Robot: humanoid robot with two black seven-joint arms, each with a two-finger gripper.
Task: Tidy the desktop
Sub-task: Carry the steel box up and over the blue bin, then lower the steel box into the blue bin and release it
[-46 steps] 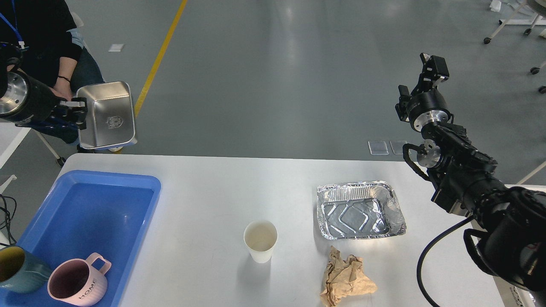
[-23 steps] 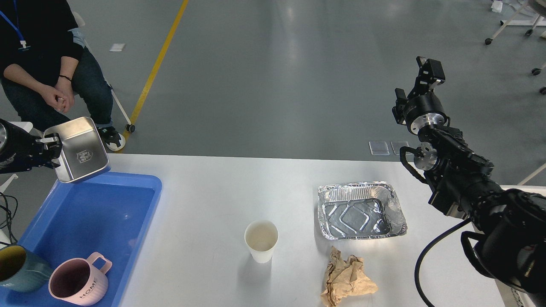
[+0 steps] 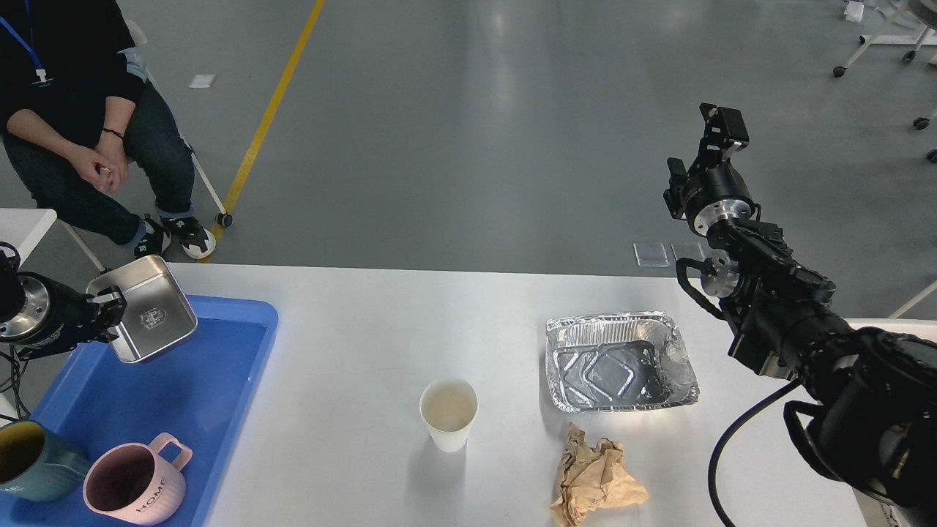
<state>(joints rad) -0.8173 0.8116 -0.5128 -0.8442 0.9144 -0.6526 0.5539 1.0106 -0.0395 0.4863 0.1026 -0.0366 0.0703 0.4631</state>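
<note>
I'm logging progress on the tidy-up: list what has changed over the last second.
The left gripper, still shut on the shiny rectangular steel container, carried it down from above the floor to over the blue plastic tray. The right gripper drifted slightly left and lower, holding nothing. On the white desktop, the white paper cup, foil tray and crumpled brown paper stayed put, as did both mugs.

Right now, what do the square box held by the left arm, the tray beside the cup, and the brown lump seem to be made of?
The square box in the left end effector looks like brushed stainless steel: smooth grey sheen, stamped emblem. The tray looks like thin aluminium foil: bright, crinkled walls, pressed ridges. The brown lump seems to be crumpled kraft paper: matte tan, sharp creases.
</note>
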